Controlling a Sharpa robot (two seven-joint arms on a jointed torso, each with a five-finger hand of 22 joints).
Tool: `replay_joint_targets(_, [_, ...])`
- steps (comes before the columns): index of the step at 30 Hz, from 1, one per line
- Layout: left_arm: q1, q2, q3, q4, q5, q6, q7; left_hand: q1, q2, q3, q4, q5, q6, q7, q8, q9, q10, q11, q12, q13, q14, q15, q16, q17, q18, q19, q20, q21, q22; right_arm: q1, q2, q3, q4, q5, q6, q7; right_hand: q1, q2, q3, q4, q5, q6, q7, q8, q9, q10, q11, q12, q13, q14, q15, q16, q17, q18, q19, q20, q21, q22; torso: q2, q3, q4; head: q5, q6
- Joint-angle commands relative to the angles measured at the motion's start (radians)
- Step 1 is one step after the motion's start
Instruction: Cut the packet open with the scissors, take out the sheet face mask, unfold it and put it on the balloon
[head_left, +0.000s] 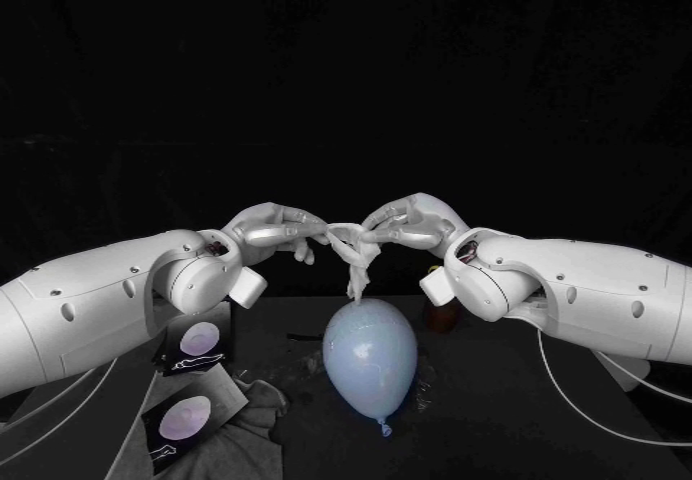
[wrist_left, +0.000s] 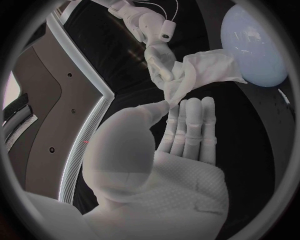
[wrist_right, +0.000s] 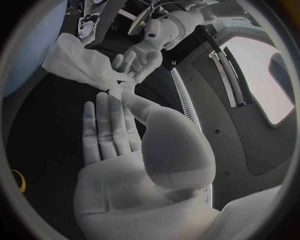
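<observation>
A pale blue balloon lies on the black table with its knot toward me. Above its far end hangs the white sheet mask, still crumpled and folded, with its lower tip at the balloon's top. My left hand and right hand meet over it, each pinching an upper edge of the mask. In the left wrist view my left hand holds the mask at the thumb, with the right hand opposite and the balloon beyond. The right wrist view shows my right hand, the mask and the left hand.
Two dark packets lie at the table's left, next to a grey cloth. A small brown object sits behind the balloon's right side, under my right arm. A yellow ring shows on the table.
</observation>
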Motion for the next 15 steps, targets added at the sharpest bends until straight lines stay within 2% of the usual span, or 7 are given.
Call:
replay_joint_targets(1, [-0.007,0.003,0.000,-0.003,-0.006,-0.058,0.033,-0.004,-0.019,-0.039,0.026,0.005,-0.015,0.003,-0.003,-0.015,-0.014,0.006,-0.012,-0.024,-0.041,0.009,-0.028,-0.025,0.003,-0.016,0.018,-0.051,-0.030,0.011,0.006,0.002,-0.003,-0.063,-0.062,-0.018,0.000,0.011,0.007,-0.001,0.002,-0.001,-0.009,0.007,0.002,0.024,-0.026,0.007,0.000,0.010,-0.002,0.007,0.002,0.009,0.001,-0.003,0.009,0.004,0.001,-0.0006,0.0003,-0.002,0.004])
replay_joint_targets(2, [-0.007,0.003,0.000,-0.003,-0.006,-0.059,0.033,-0.004,-0.019,-0.039,0.027,0.004,-0.015,0.003,-0.003,-0.016,-0.014,0.006,-0.012,-0.025,-0.041,0.009,-0.029,-0.025,0.003,-0.016,0.018,-0.051,-0.030,0.012,0.007,0.002,-0.004,-0.064,-0.063,-0.019,0.000,0.011,0.007,-0.001,0.002,-0.001,-0.009,0.007,0.002,0.024,-0.026,0.007,0.000,0.010,-0.002,0.007,0.002,0.009,0.001,-0.003,0.009,0.004,0.001,-0.0006,0.0003,-0.002,0.004])
replay_joint_targets(4, [-0.013,0.003,-0.001,-0.006,-0.006,-0.064,0.036,-0.011,-0.028,-0.076,0.061,0.003,-0.025,0.009,-0.004,-0.032,-0.029,0.013,-0.024,-0.049,-0.081,0.019,-0.065,-0.054,0.005,-0.027,0.036,-0.106,-0.064,0.019,0.012,0.003,-0.006,-0.075,-0.074,-0.026,0.000,0.010,0.008,-0.002,0.002,-0.002,-0.009,0.008,0.003,0.024,-0.026,0.007,0.001,0.010,-0.002,0.007,0.002,0.008,0.001,-0.003,0.011,0.007,0.000,-0.0006,0.0009,-0.001,0.006])
replay_joint_targets(6, [-0.018,0.004,-0.002,-0.008,-0.005,-0.068,0.040,-0.015,-0.031,-0.100,0.084,0.003,-0.027,0.010,-0.004,-0.042,-0.030,0.014,-0.026,-0.060,-0.089,0.021,-0.078,-0.067,0.007,-0.025,0.044,-0.133,-0.082,0.023,0.017,0.004,-0.009,-0.083,-0.085,-0.033,-0.001,0.010,0.010,-0.003,0.002,-0.002,-0.009,0.009,0.004,0.024,-0.027,0.008,0.001,0.011,-0.003,0.008,0.002,0.008,0.000,-0.003,0.014,0.010,0.000,-0.0001,0.0007,-0.001,0.007])
replay_joint_targets(13, [-0.035,0.002,-0.004,-0.011,0.005,-0.086,0.068,-0.030,-0.047,-0.194,0.161,0.003,-0.033,0.013,-0.004,-0.069,-0.052,0.020,-0.039,-0.095,-0.089,0.026,-0.091,-0.093,0.011,0.000,0.053,-0.185,-0.119,0.030,0.034,0.005,-0.024,-0.102,-0.127,-0.067,-0.001,0.009,0.016,-0.005,0.002,-0.004,-0.010,0.012,0.006,0.025,-0.027,0.011,0.004,0.011,-0.003,0.009,0.002,0.008,-0.004,-0.004,0.022,0.019,0.001,0.0007,0.0004,0.002,0.013])
replay_joint_targets(15, [-0.043,0.002,-0.004,-0.011,0.013,-0.086,0.080,-0.031,-0.041,-0.282,0.192,0.001,-0.054,0.015,-0.014,-0.093,-0.070,0.032,-0.060,-0.124,-0.117,0.033,-0.120,-0.117,0.010,-0.002,0.061,-0.231,-0.148,0.031,0.039,0.006,-0.030,-0.108,-0.142,-0.075,0.000,0.009,0.018,-0.006,0.002,-0.004,-0.010,0.013,0.007,0.025,-0.027,0.012,0.004,0.012,-0.004,0.009,0.002,0.008,-0.006,-0.004,0.024,0.022,0.001,0.0005,-0.0003,0.003,0.014])
